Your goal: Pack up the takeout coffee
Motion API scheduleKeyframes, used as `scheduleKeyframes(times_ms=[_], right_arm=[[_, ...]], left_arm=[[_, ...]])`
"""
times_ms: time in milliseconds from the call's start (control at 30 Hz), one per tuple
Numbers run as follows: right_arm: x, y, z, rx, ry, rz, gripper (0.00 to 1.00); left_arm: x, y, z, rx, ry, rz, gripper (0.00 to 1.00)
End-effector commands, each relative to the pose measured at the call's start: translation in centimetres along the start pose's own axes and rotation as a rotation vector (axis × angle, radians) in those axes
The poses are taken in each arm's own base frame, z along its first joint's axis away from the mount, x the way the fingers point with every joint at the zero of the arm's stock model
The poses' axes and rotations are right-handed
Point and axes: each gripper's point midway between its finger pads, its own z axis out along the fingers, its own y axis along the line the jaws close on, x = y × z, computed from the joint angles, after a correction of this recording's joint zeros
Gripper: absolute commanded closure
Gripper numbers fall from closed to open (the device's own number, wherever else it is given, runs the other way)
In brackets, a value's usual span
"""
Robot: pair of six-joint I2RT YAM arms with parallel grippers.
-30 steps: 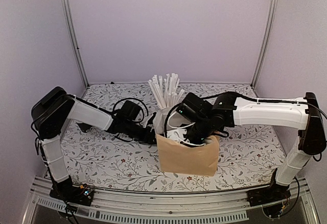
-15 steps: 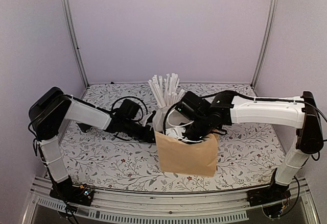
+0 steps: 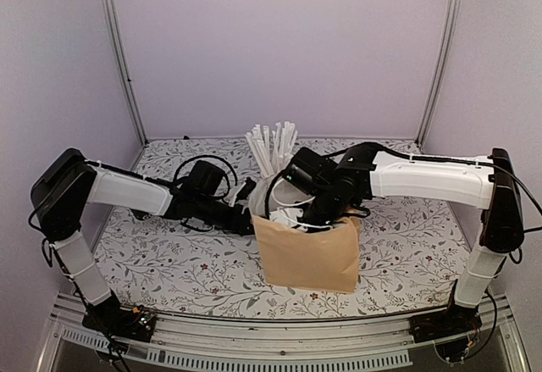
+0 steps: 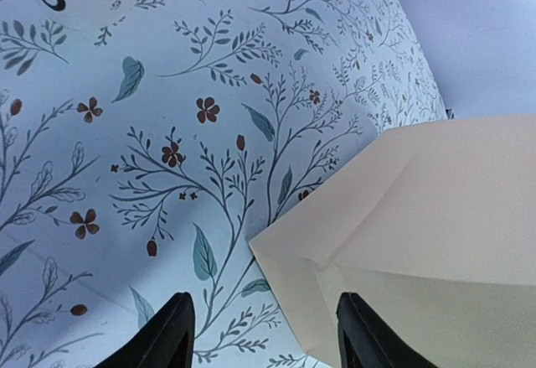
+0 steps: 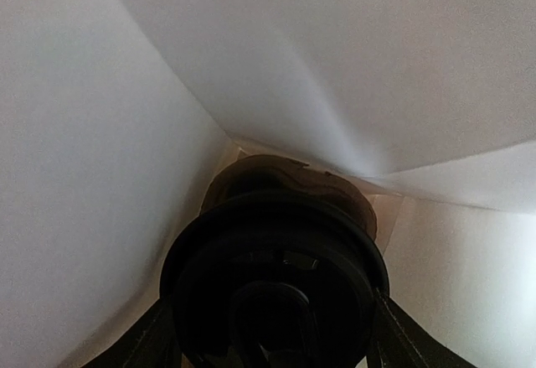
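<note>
A brown paper bag stands open in the middle of the table. My right gripper reaches into its mouth. In the right wrist view the takeout coffee shows as a round black lid filling the span between my right gripper's fingers, which press on both of its sides. Below it shows the cup's brown side. My left gripper sits low beside the bag's left side. In the left wrist view it stands open, with the bag's corner just ahead of it.
A white cup of paper-wrapped straws stands right behind the bag, between the two wrists. The flowered tablecloth covers the table. Purple walls and metal posts close in the back and sides.
My right wrist has shifted a little left over the bag's mouth. The left arm has stretched lower and further left at its elbow. The bag's top has leaned slightly left.
</note>
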Motion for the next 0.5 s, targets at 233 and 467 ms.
scheduleKeyframes(times_ms=[233, 467], right_arm=[[6.7, 2.7, 1.3, -0.15, 0.314, 0.065, 0.47], [4.5, 1.6, -1.4, -0.08, 0.234, 0.046, 0.36]], left_arm=[[-0.8, -6.3, -4.9, -0.061, -0.181, 0.067, 0.38], [0.0, -6.6, -5.9, -0.093, -0.17, 0.078, 0.38]])
